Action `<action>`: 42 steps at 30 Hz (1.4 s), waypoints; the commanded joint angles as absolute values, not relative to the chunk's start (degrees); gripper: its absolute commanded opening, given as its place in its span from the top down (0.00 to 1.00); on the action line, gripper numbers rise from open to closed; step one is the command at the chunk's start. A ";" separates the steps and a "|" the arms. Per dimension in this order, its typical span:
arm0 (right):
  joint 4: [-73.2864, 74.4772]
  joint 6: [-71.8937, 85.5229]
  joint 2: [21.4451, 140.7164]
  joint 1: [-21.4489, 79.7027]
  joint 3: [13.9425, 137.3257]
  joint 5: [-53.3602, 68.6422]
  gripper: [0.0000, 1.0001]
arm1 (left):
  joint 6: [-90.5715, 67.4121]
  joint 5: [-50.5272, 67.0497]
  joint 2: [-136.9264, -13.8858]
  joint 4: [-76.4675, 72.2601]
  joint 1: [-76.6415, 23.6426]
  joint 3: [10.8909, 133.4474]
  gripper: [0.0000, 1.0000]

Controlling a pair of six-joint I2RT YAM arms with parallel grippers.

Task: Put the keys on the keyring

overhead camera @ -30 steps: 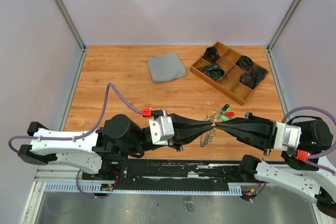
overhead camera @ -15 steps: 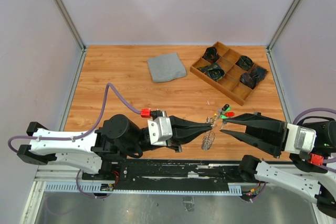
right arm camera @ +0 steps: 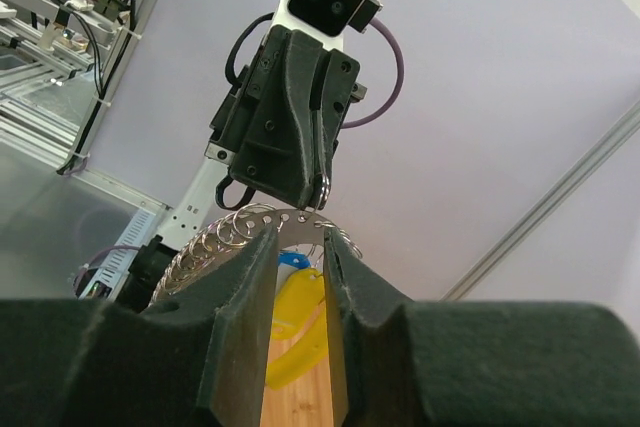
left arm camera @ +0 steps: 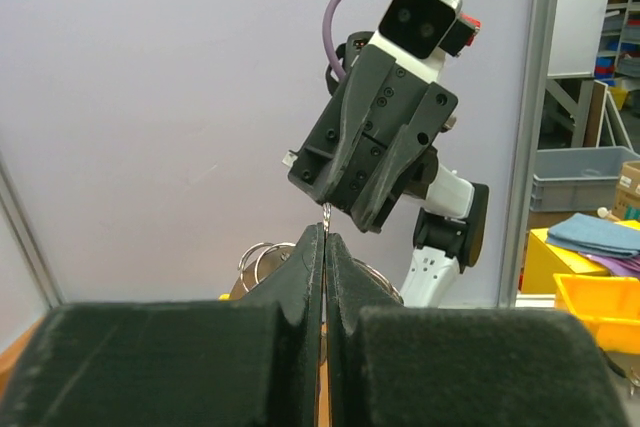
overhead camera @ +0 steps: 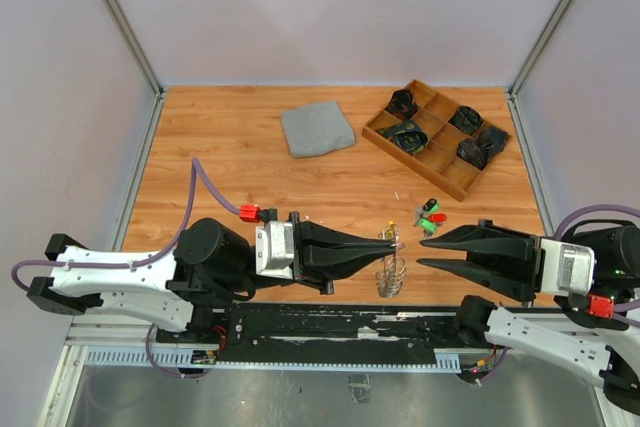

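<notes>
Above the wooden surface [overhead camera: 230, 167] my left end effector [overhead camera: 397, 240] grips the keyring [overhead camera: 392, 273]; my right end effector [overhead camera: 420, 252], at three o'clock, is released.

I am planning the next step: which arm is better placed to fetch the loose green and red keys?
Probably the right. The right gripper is open and empty, near the keys; the left gripper is shut on the keyring.
</notes>
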State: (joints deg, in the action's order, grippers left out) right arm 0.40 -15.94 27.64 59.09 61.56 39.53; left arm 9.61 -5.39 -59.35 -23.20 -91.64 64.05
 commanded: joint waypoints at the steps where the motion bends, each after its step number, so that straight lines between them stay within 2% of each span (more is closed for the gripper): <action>1: -0.52 -15.40 28.45 58.93 62.15 41.09 0.74 | 8.95 -3.72 -59.09 -27.27 -91.76 64.47 0.99; 12: -1.68 -15.04 29.54 58.89 61.48 41.46 0.73 | 8.95 -2.73 -59.98 -25.90 -91.76 65.39 1.00; 32: -2.97 -13.80 31.06 58.89 61.12 43.59 0.82 | 9.60 -3.51 -60.71 -25.06 -91.76 65.87 0.99; 42: -2.59 -13.80 31.22 58.89 61.37 43.92 0.81 | 9.66 -3.70 -61.28 -24.28 -91.76 66.41 1.00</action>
State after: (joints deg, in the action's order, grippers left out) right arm -0.91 -14.79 30.94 59.09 61.43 42.94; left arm 9.17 -3.75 -60.97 -23.29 -91.64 64.20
